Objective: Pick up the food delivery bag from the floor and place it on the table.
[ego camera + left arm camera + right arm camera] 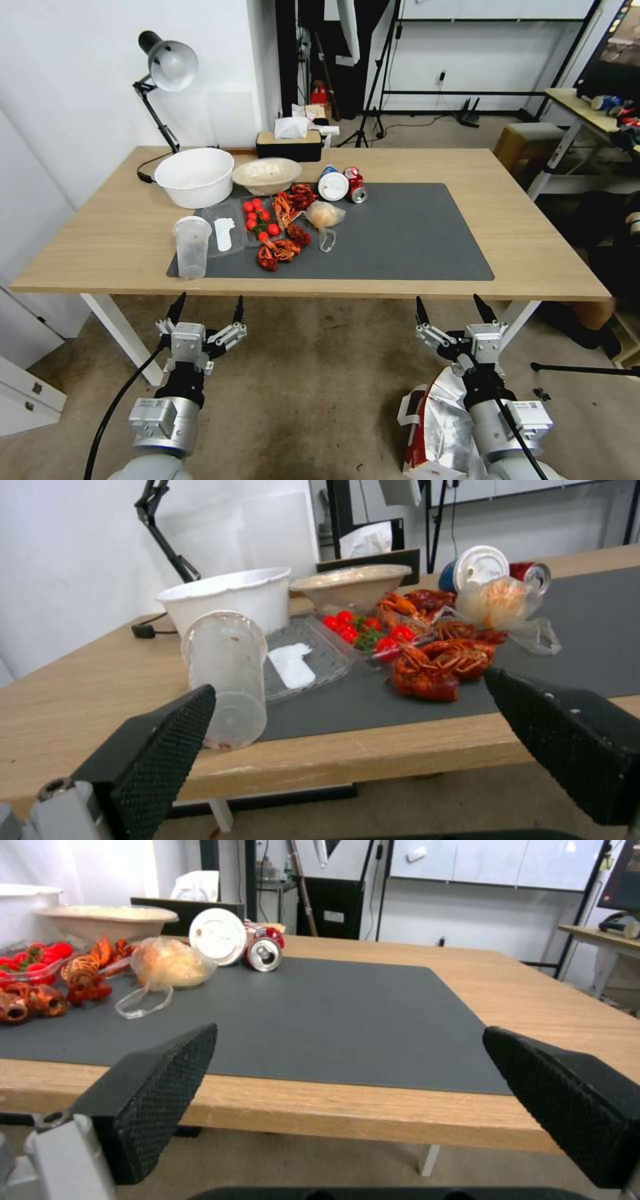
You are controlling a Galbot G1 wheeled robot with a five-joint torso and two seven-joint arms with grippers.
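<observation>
Resting on the floor (313, 380) beneath the right arm, the food delivery bag (437, 427) is seen with its foil lining exposed, just short of the table (527, 247). Above it the right gripper (452, 308) is held with fingers spread apart, grasping nothing. The left gripper (207, 308) is likewise held agape before the table edge, near a clear cup (191, 245).
</observation>
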